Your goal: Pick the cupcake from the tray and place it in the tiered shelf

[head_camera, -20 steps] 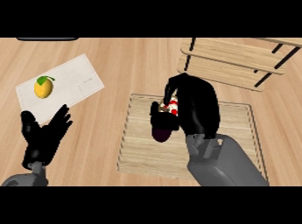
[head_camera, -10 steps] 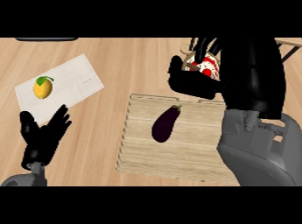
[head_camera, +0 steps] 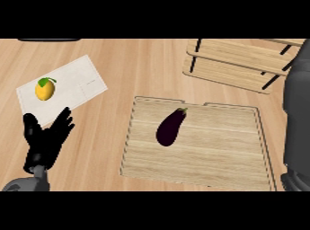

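A: What is taking up the scene?

B: A pale wooden bench (head_camera: 144,63) is filling the view. On it, at the near right, a wooden tray (head_camera: 197,157) is lying flat. At the far right the tiered shelf (head_camera: 240,60) is standing, with slatted wooden levels on dark posts. A white mat (head_camera: 77,90) is lying at the left with a mango (head_camera: 45,89) on it.

A: And the cupcake?

B: It is not showing anywhere. Only an eggplant (head_camera: 170,126) is lying on the tray. A grey forearm (head_camera: 304,112) is running up the right edge toward the shelf, and the right hand is lying outside the view, so I cannot tell what it is grasping.

A: The left hand?

B: The left hand (head_camera: 46,139) is resting at the near left, fingers straight and released, holding nothing.

A: How should the placing go?

B: Judging by the arm's reach, the placing is under way. The cupcake should be kept upright, brought in between two levels clear of the posts, and set flat before the fingers are letting go.
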Controlling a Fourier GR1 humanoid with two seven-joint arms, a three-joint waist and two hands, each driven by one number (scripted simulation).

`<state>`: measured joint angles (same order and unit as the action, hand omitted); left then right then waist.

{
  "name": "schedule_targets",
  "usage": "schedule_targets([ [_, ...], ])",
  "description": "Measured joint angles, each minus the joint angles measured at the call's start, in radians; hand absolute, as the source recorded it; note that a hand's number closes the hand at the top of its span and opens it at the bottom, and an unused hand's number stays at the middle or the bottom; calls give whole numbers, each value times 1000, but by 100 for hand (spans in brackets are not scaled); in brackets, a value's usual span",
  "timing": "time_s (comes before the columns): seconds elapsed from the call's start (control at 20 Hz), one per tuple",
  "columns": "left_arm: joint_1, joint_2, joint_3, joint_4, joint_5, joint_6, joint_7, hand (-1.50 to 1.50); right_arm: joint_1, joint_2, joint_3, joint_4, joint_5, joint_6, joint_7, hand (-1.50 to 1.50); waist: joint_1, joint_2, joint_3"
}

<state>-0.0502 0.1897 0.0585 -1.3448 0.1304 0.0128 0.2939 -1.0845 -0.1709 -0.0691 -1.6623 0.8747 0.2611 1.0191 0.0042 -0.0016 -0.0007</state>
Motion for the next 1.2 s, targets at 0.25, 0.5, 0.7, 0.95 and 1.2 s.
schedule_targets([
  [0.25,5,-9,-2,-6,-3,-1,-3,0,-87,-93,-90,164,-27,14,-64,150,4,2,0],
  [0.5,2,-1,9,-8,4,-15,5,0,-115,-174,-149,310,-74,29,-158,150,6,3,0],
  [0.7,-8,-6,7,-13,-5,-7,7,0,-124,-220,-160,443,-84,17,-258,150,9,5,0],
  [0.95,-12,-6,12,7,-8,-17,-6,0,-138,-229,-140,585,-56,-54,-352,150,11,6,0],
  [1.2,-11,-9,15,1,-6,-23,3,0,-158,-253,-147,713,-41,-120,-438,150,12,6,0],
])
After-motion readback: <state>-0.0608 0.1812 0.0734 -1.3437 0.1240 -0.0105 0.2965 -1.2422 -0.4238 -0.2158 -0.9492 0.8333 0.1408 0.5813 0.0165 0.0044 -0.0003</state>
